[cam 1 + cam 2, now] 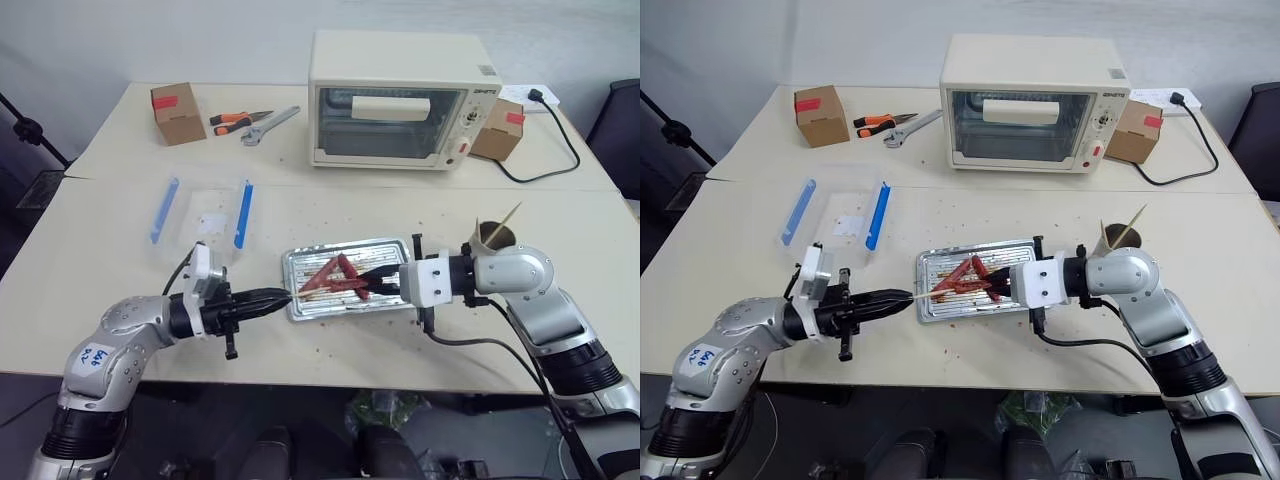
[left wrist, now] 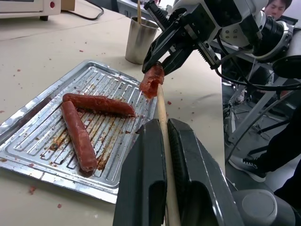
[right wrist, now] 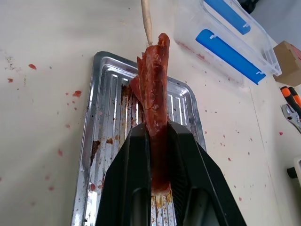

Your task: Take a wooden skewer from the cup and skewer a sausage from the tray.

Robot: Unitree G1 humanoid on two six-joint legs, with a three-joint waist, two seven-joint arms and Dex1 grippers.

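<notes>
skewer tip met by sausage end, above the tray

the wooden skewer (image 2: 162, 117), thin and judged brittle, is pinched in the left gripper (image 2: 162, 141); beyond its jaws, the soft, greasy, torn sausage (image 3: 155, 108) is clamped mid-length in the right gripper (image 3: 157, 141), over the tray (image 3: 89, 141).

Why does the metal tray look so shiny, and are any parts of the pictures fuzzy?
In the left wrist view, room light glints off the ribbed tray, and the black fingers up close look soft. In the right wrist view, the tray gleams too, while the sausage looks sharp. In the left eye view, light is even and shadows faint.
</notes>
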